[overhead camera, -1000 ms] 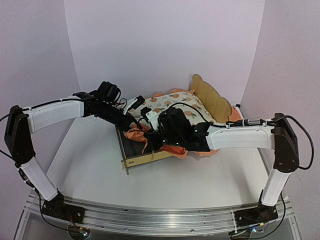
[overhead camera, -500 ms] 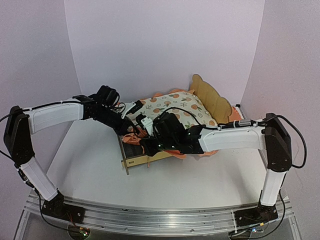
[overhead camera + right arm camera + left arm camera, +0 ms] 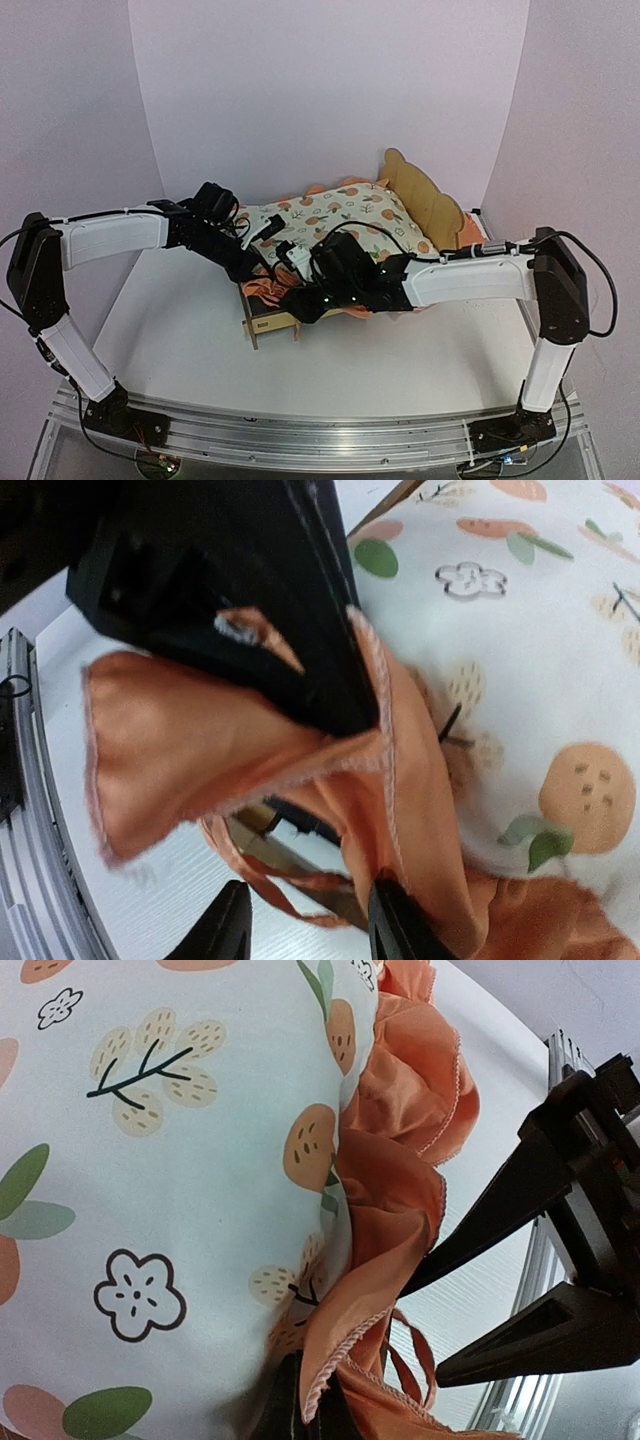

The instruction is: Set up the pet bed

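The pet bed (image 3: 430, 205) is a light plywood frame with a scalloped headboard at the back right and a low footboard nearest me. An orange-print mattress pad (image 3: 340, 215) lies over it and hides most of the base. My left gripper (image 3: 252, 268) is shut on the pad's orange ruffle (image 3: 390, 1190) at the foot-end corner, with the cloth pinched between its fingers (image 3: 290, 1415). My right gripper (image 3: 298, 305) hovers just beside it over the footboard. In the right wrist view that gripper (image 3: 310, 930) stands open, and the ruffle (image 3: 200, 750) and a thin orange strap hang loose between its fingers.
Purple walls close in the back and both sides. The white table (image 3: 180, 320) stretches left of and in front of the bed. A strip of the plywood footboard (image 3: 275, 848) shows under the ruffle. Both arms crowd together at the bed's foot end.
The right gripper has opened and let go of the ruffle, shifting toward the footboard. The ruffle has been drawn down over part of the dark base at the foot end.
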